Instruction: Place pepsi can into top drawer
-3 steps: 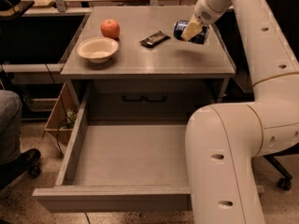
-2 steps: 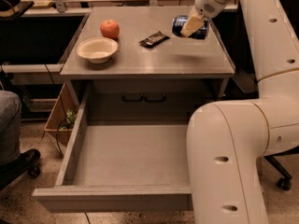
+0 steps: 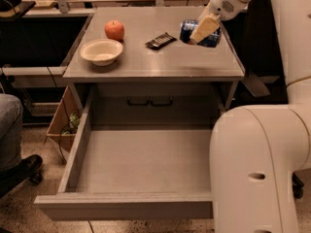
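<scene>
The pepsi can (image 3: 187, 30), blue, lies on its side in my gripper (image 3: 200, 32) over the back right of the tabletop (image 3: 155, 62). The gripper is shut on the can, and one pale fingertip (image 3: 205, 27) crosses its front. Whether the can touches the tabletop I cannot tell. The top drawer (image 3: 126, 208) is pulled fully out below the table's front edge, and its grey inside holds nothing. The gripper and can are behind and above the drawer's right half.
On the tabletop are a red apple (image 3: 114, 30), a white bowl (image 3: 101, 51) and a dark snack bar wrapper (image 3: 160, 41). My white arm (image 3: 257, 169) fills the right foreground beside the drawer. A person's knee (image 3: 9, 130) is at the left. A panel with dark handles (image 3: 149, 101) sits behind.
The gripper with the can rose a little, then came slightly down and to the right. Nothing else has moved.
</scene>
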`<action>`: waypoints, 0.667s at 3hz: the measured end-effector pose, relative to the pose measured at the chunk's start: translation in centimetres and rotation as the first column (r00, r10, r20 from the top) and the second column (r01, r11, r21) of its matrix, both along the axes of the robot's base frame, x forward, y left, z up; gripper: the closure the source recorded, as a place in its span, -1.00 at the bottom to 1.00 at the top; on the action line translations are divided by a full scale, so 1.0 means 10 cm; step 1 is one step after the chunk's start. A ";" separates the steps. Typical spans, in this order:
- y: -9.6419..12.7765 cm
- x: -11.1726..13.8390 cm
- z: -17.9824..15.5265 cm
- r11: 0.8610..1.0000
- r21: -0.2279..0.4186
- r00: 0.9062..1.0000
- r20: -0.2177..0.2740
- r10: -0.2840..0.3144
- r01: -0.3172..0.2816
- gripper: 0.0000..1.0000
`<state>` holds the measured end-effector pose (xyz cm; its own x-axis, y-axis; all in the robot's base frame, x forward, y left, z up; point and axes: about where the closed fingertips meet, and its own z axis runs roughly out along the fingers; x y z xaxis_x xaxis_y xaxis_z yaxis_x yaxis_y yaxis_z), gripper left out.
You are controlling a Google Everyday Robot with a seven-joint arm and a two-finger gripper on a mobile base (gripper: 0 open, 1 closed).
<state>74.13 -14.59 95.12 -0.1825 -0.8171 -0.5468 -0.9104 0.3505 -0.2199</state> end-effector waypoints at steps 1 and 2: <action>0.00 -0.12 -0.04 0.999 0.039 0.999 -0.041 -0.006 0.008 1.00; 0.02 -0.08 -0.06 0.999 0.045 0.999 -0.033 -0.009 0.011 1.00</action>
